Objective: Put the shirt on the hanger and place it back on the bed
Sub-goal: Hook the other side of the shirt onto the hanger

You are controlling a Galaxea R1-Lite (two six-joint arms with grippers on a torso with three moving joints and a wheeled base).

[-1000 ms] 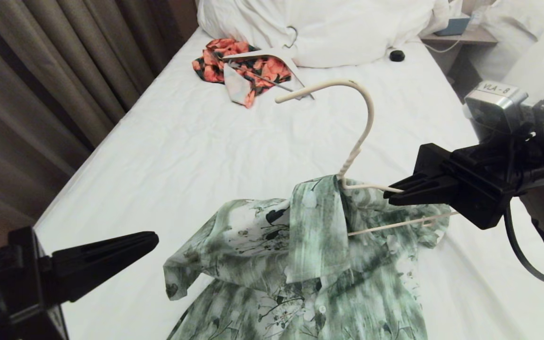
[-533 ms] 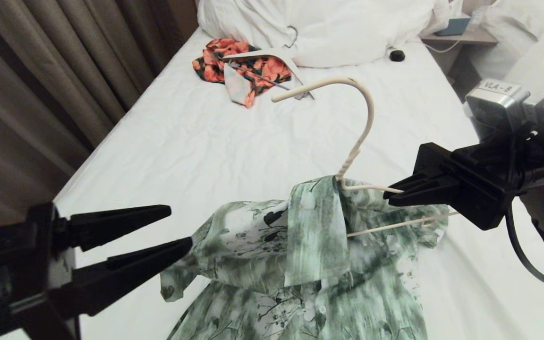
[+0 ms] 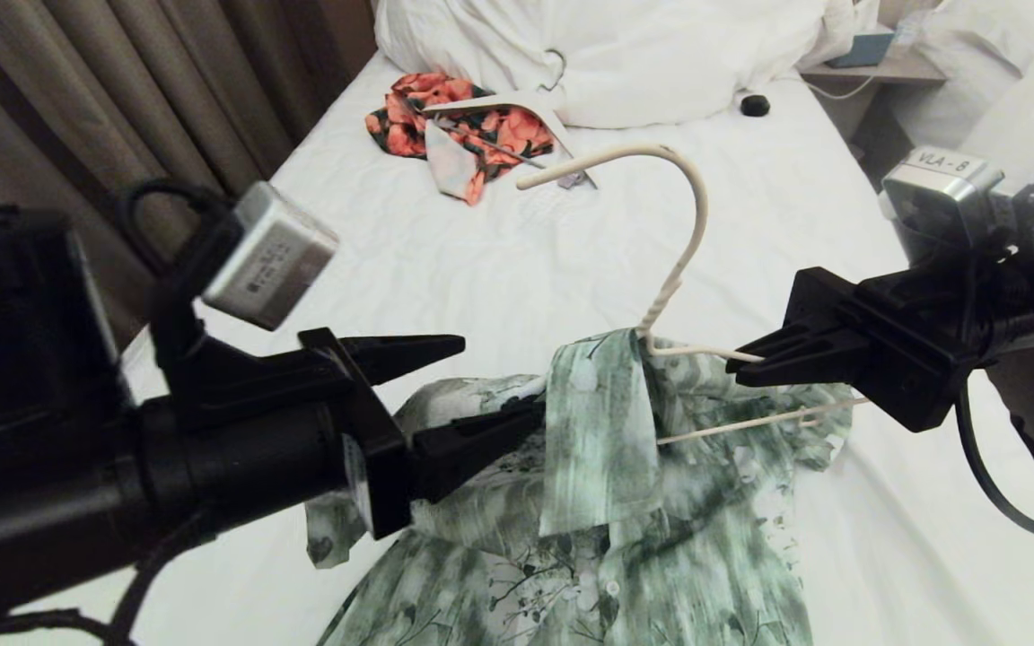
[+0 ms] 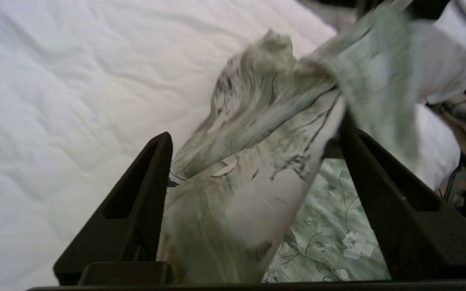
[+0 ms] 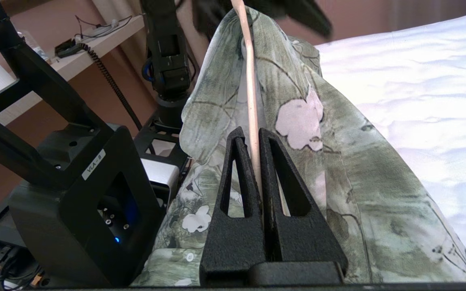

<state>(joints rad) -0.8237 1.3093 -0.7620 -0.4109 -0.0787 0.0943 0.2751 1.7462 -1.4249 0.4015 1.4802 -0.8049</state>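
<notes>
Right gripper (image 3: 737, 361) clamps the hanger (image 3: 695, 220) wire, holding it above the bed (image 3: 409, 260). The shirt (image 3: 607, 502) drapes over the hanger, lower part on the sheet. Left gripper (image 3: 499, 381) spread wide around the shirt's shoulder, gripping nothing.

An orange-red floral garment (image 3: 454, 121) lay at the upper centre of the frame, with a thick white hanger (image 3: 517, 112) on top of it. A small black round object (image 3: 755, 105) sat further right. Brown curtains (image 3: 95, 108) filled the upper left.
</notes>
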